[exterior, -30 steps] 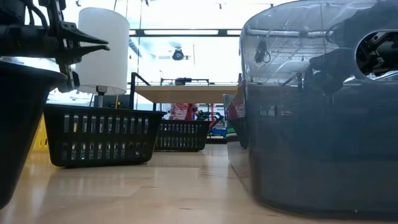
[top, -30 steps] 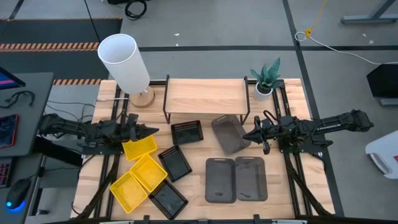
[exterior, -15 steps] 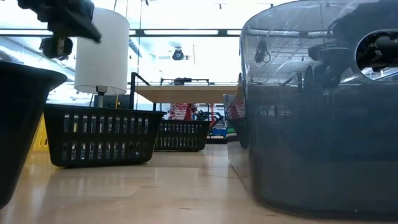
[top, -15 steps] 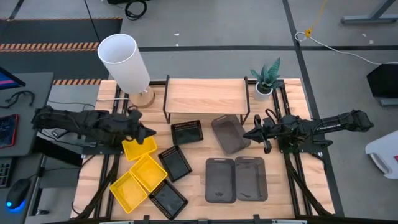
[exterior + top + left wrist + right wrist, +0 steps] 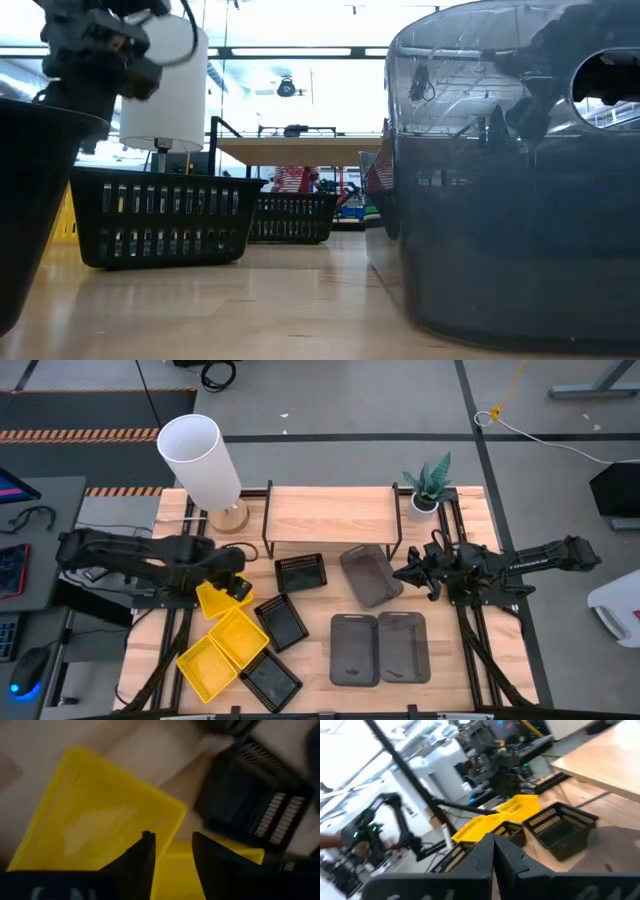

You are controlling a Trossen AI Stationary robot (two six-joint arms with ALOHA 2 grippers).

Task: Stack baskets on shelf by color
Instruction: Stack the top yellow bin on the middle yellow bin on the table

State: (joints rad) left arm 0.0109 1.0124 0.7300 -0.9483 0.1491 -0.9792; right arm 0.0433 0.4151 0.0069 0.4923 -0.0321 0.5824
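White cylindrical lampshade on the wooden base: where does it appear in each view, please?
High view: the white cylindrical lampshade is at the upper left, left of the light-wood shelf.
Low view: upper left.
Left wrist view: not in it.
Right wrist view: cannot be made out.
Shared landmark: the shelf top, which lies right of the lampshade in both the high and low views.

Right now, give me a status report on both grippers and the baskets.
Left gripper open above bright yellow plastic basket, nothing held. Right gripper shut, empty, beside tilted dark grey basket. Light-wood shelf bare.
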